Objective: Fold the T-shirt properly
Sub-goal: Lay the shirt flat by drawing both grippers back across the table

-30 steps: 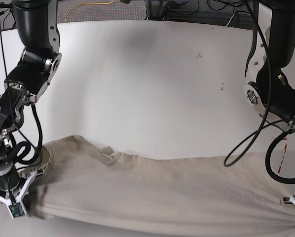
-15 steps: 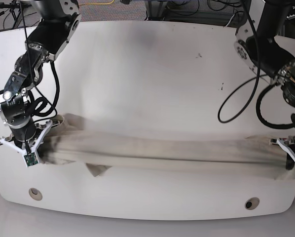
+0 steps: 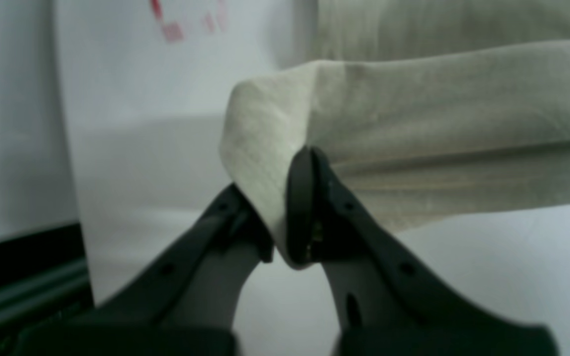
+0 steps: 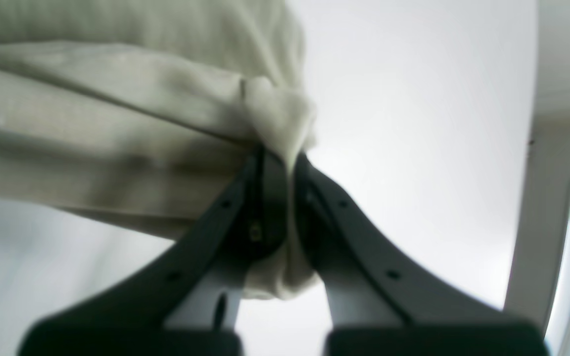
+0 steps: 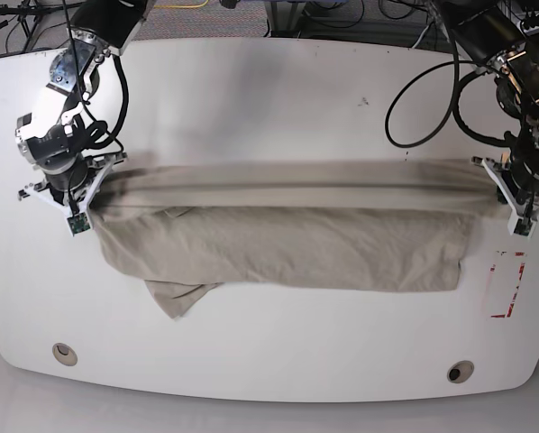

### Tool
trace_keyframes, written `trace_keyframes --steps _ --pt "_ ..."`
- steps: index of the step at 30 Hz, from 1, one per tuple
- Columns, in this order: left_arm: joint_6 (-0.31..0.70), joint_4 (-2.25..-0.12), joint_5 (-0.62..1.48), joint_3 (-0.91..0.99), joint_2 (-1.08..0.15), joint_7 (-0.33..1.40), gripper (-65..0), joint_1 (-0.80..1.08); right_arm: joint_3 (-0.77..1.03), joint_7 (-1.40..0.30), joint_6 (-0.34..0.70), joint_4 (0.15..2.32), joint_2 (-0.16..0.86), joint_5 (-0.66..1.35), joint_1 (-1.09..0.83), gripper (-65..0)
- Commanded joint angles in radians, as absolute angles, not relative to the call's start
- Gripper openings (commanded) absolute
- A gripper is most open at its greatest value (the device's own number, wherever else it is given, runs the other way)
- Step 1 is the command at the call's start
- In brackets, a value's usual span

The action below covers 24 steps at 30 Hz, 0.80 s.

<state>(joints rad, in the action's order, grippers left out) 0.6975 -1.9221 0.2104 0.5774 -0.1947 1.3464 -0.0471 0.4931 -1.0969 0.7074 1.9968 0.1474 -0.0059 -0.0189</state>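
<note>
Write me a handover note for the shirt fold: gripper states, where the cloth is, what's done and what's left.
Left gripper: shut on a bunched end of the T-shirt.
Right gripper: shut on the opposite end.
T-shirt: stretched between both arms across the middle of the white table. The pinched edge is taut; the rest hangs toward the near side, and one sleeve pokes out at the bottom near the right arm.
Done: both ends gripped and pulled taut.
Left: lay it flat and make the folds. No neat fold yet.

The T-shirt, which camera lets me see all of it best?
The base view: the whole T-shirt shows, stretched between the right claw and left claw. The wrist views are blurry close-ups, each showing only a bunched corner pinched in a claw.
</note>
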Motion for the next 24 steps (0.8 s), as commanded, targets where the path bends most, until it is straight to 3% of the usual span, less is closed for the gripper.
trace_keyframes --steps 1,20,24 --pt "0.698 -1.942 0.194 0.584 -0.228 1.334 -65.0 -0.016 0.499 -1.079 0.698 2.018 0.16 -0.024 -0.047 -64.8" --pt "0.698 -1.933 0.188 0.579 -0.309 1.267 -64.9 0.162 0.492 -1.078 0.698 2.015 0.143 -0.027 -0.28 -64.7" --pt "0.698 -1.925 0.188 0.579 -0.314 1.253 -59.0 0.17 0.492 -1.078 0.698 2.015 0.142 -0.025 -0.312 -64.7"
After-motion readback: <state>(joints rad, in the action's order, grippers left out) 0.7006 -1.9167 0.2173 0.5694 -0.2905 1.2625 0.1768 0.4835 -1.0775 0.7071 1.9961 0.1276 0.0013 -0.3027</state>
